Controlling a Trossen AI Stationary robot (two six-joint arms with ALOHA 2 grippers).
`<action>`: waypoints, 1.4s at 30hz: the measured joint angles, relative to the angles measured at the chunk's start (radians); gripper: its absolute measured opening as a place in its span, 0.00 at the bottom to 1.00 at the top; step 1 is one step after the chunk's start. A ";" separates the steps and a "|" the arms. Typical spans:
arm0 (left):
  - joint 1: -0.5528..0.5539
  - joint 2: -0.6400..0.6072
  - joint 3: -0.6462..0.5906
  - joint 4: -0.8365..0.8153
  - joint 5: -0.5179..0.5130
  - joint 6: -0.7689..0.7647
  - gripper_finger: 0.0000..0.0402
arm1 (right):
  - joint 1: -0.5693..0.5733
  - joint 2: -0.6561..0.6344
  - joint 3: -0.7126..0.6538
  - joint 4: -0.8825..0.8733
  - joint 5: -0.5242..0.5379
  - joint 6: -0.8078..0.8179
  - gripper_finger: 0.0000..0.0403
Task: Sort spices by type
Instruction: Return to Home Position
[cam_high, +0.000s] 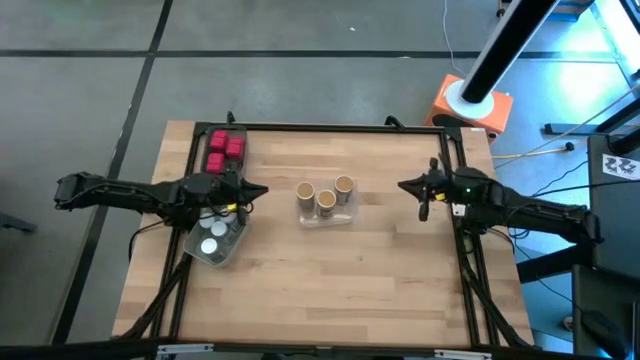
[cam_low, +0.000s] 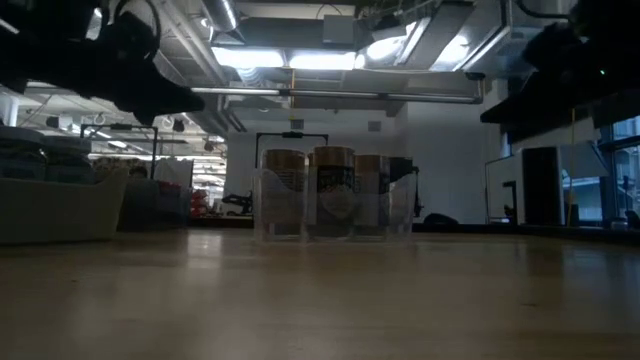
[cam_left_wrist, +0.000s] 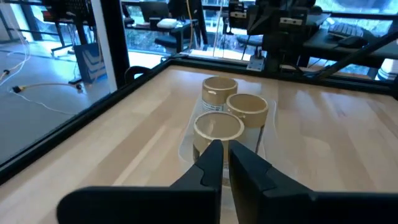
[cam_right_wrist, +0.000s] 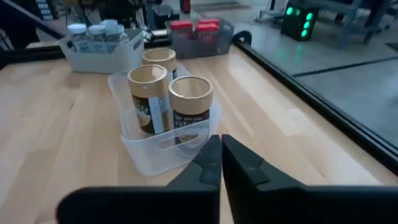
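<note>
Three tan cylinders with cork-coloured tops (cam_high: 325, 198) stand upright in a clear tray (cam_right_wrist: 155, 155) at the table's middle. Several red jars (cam_high: 225, 148) sit in a tray at the far left. White-capped jars (cam_high: 212, 238) fill a tray just nearer than that one, under my left arm. My left gripper (cam_left_wrist: 225, 146) is shut and empty, level above the table, left of the tan cylinders and pointing at them. My right gripper (cam_right_wrist: 221, 140) is shut and empty too, and points at the cylinders from the right.
A black frame rail (cam_high: 455, 200) runs round the wooden table top. An orange and white object (cam_high: 470, 105) stands beyond the far right corner. Bare wood (cam_high: 330, 290) lies on the near side of the trays and between each gripper and the middle tray.
</note>
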 joint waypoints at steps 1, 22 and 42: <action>0.000 -0.019 -0.013 0.000 0.000 0.000 0.03 | -0.003 -0.027 -0.014 0.004 0.000 0.001 0.03; 0.000 -0.341 -0.171 -0.040 -0.008 -0.018 0.01 | -0.002 -0.378 -0.207 0.061 0.000 0.078 0.05; 0.000 -0.578 -0.171 -0.170 -0.034 0.051 0.01 | -0.002 -0.377 -0.210 0.054 -0.025 0.084 0.05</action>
